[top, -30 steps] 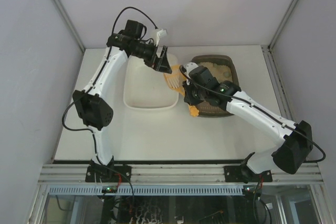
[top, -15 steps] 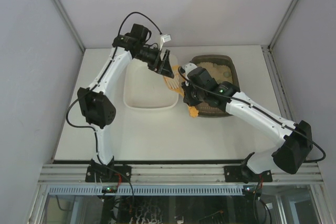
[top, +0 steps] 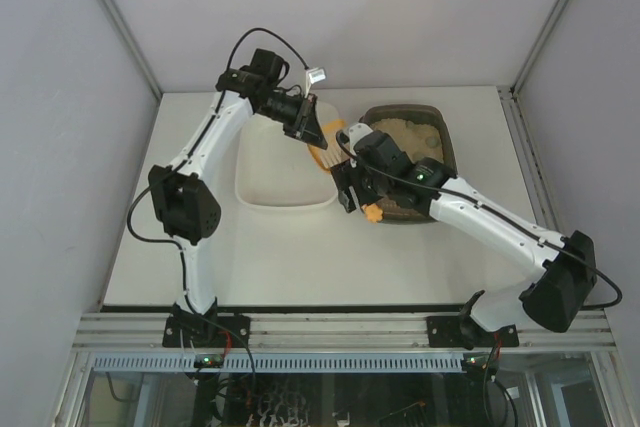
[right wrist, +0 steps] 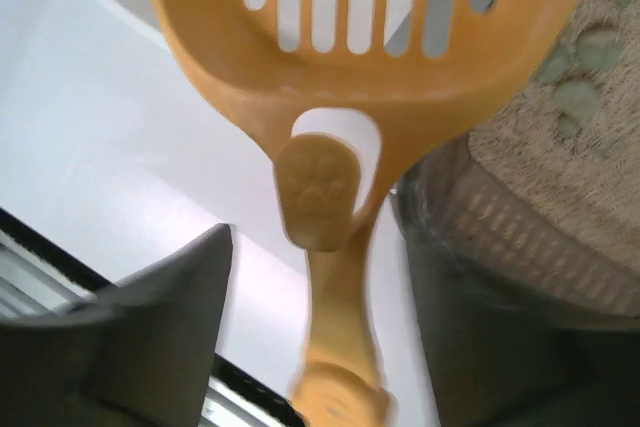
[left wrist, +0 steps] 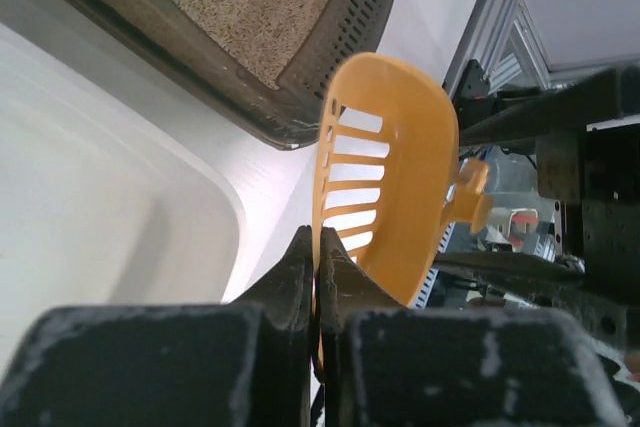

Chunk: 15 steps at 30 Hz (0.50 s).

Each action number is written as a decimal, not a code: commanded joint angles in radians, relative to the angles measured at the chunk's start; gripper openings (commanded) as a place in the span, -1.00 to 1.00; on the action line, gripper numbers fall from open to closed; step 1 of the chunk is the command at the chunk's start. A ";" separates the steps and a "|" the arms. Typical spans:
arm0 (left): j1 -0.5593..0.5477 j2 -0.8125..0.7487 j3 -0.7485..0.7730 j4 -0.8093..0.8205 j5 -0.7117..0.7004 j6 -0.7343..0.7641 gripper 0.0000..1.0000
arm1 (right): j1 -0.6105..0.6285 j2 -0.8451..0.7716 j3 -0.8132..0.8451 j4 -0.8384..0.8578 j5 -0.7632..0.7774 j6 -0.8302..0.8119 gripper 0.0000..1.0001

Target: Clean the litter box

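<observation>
At right, brown litter box [top: 402,110], beige litter [top: 408,133]

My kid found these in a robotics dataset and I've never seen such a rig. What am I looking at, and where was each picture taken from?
Two white robot arms are bolted to a table, each ending in a two-finger gripper. The wide picture looks down from above; the two close-ups come from cameras on the wrists. On the table sit a white tub and a brown litter box holding sandy litter. The left gripper is pinched shut on the rim of a yellow slotted scoop, lifted roughly between tub and box. The right gripper stands open around the scoop's handle, not gripping it.
</observation>
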 commanded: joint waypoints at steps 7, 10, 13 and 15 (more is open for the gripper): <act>-0.013 -0.073 -0.077 -0.015 0.129 0.054 -0.99 | -0.191 -0.292 -0.227 0.244 -0.379 0.087 0.98; -0.013 -0.092 -0.108 -0.005 0.123 0.068 -1.00 | -0.344 -0.372 -0.355 0.394 -0.661 0.170 0.80; -0.013 -0.090 -0.110 0.010 0.147 0.048 -1.00 | -0.363 -0.351 -0.376 0.407 -0.690 0.188 0.73; -0.013 -0.079 -0.094 0.018 0.184 0.024 -1.00 | -0.339 -0.320 -0.377 0.413 -0.679 0.189 0.69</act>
